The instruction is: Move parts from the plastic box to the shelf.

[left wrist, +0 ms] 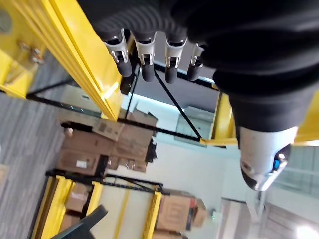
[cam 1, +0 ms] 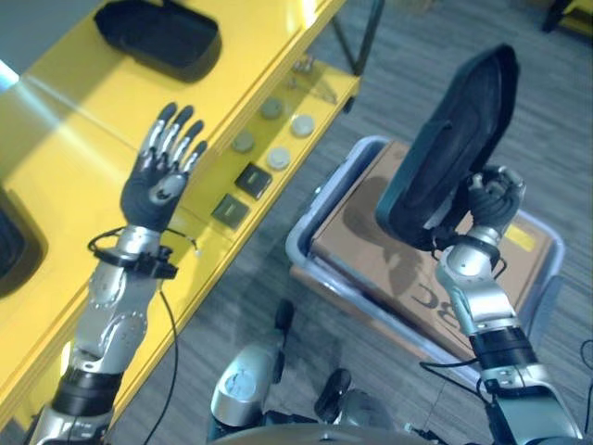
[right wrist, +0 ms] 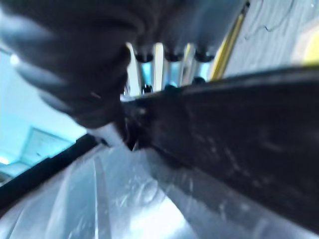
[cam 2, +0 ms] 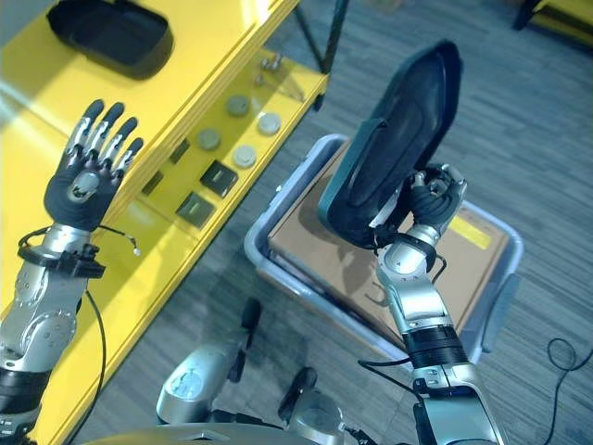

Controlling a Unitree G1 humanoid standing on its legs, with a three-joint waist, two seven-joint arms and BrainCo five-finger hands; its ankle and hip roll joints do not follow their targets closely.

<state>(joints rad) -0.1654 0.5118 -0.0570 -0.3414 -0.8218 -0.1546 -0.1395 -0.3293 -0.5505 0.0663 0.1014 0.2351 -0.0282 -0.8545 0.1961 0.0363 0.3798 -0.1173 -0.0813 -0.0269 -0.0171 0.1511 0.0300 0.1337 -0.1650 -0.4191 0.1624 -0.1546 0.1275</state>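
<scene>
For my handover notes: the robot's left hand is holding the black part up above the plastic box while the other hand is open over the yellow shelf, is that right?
Not quite: the sides are swapped. The left eye view shows the right hand curled on the black part above the plastic box, and the left hand open over the yellow shelf.

- The shelf (cam 1: pixel 65 139) is bright yellow, with black struts at its far end.
- The part (cam 1: pixel 454 139) held up in the right hand (cam 1: pixel 496 199) is black, matt.
- A second black part (cam 1: pixel 157 32) lies on the shelf top.
- The box (cam 1: pixel 310 222) has a pale grey-blue rim; inside is brown cardboard (cam 1: pixel 371 241) with a yellow label.
- The lower shelf carries grey-green discs (cam 1: pixel 278 158) and dark square pieces (cam 1: pixel 252 179).
- The floor (cam 1: pixel 408 56) is grey, finely striped.
- The left hand (cam 1: pixel 162 181) has a dark ribbed cover and silver fingers with dark tips.
</scene>
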